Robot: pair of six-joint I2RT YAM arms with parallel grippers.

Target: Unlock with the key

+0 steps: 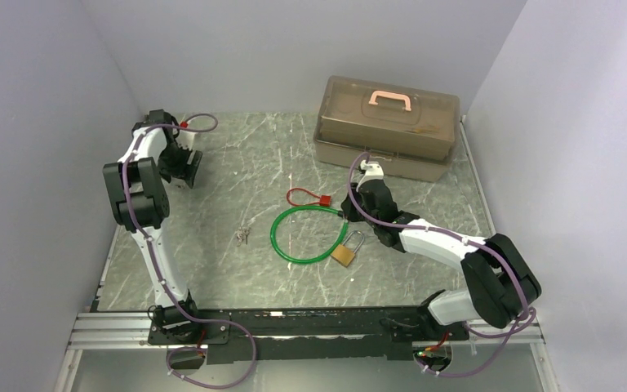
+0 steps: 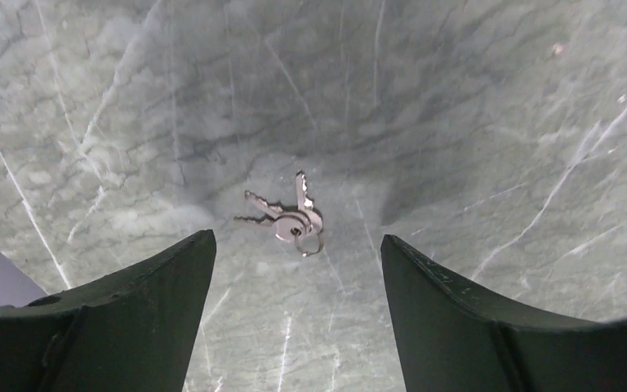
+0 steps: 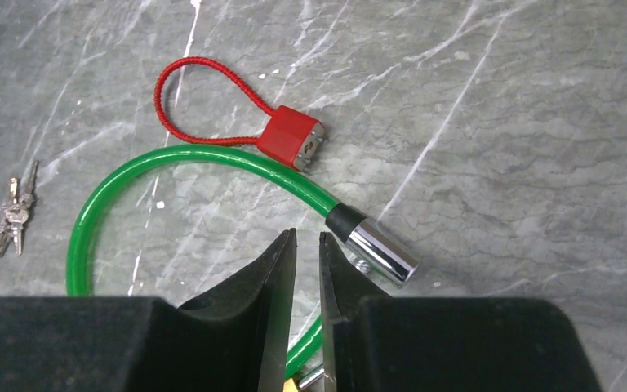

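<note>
End effector on left arm (image 2: pixel 295 238) hangs w/ fingers spread wide, nothing between them, aimed down at key bunch (image 2: pixel 287 219) lying flat on bench (image 2: pixel 473 122) just beyond the tips. Step in hand, I'd judge: pick up the keys. To do it well: drop straight down, centre the ring btwn the fingers, and close on the heads/ring, not the thin blades, which lie flush on the stone & may slip out. Leave one blade sticking out free for the lock. Keys look small & silvery, approx three on one split ring, blades fanned left and up. Right end effector (image 3: pixel 307 238) has fingers almost pressed together, thin slit only, nothing visibly pinched. It hovers over green cable lock (image 3: pixel 171 155), near its chrome end (image 3: pixel 382 255), w/ red cable lock (image 3: pixel 292 137) just beyond. Brass padlock (image 1: pixel 344 253) sits at the green loop's near side; can't tell if its shackle goes round the cable. Brown toolbox (image 1: pixel 388 126) stands at far edge, well apart.
</note>
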